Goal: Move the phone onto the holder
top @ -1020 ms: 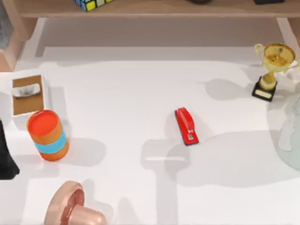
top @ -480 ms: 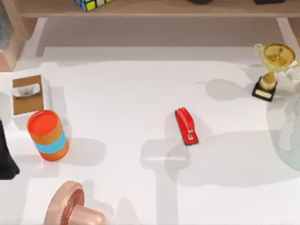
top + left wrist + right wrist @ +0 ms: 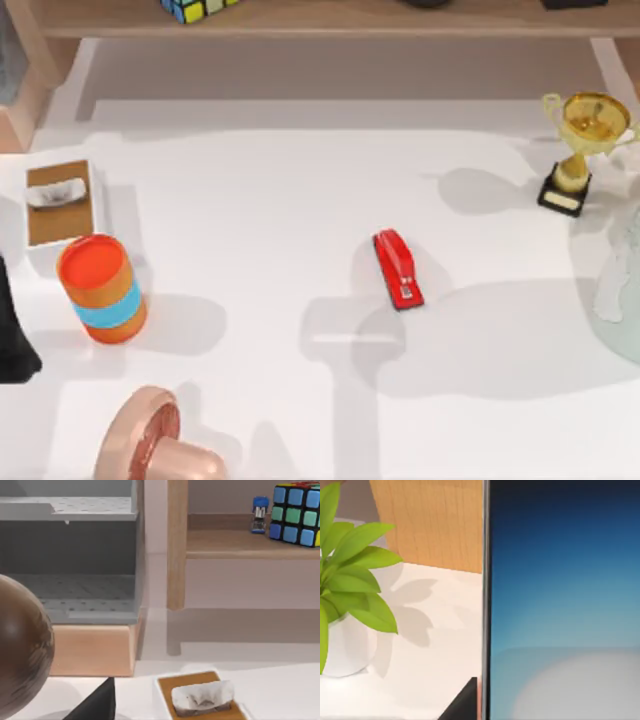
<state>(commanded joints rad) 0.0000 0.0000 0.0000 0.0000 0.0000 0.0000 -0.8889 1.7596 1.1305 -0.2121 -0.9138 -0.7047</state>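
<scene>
Filling the right half of the right wrist view, the phone sits very close to that camera, its screen blue with a pale white patch toward the lower right of the frame; whether the right end effector has hold of it cannot be told. A green potted plant in a white pot stands at the left of that view on the white table.

From above, a red stapler lies near the middle of the frame, a gold trophy at the upper right, an orange can with a blue band at the left, and a tissue box just above it. The left end effector's state cannot be told.
</scene>
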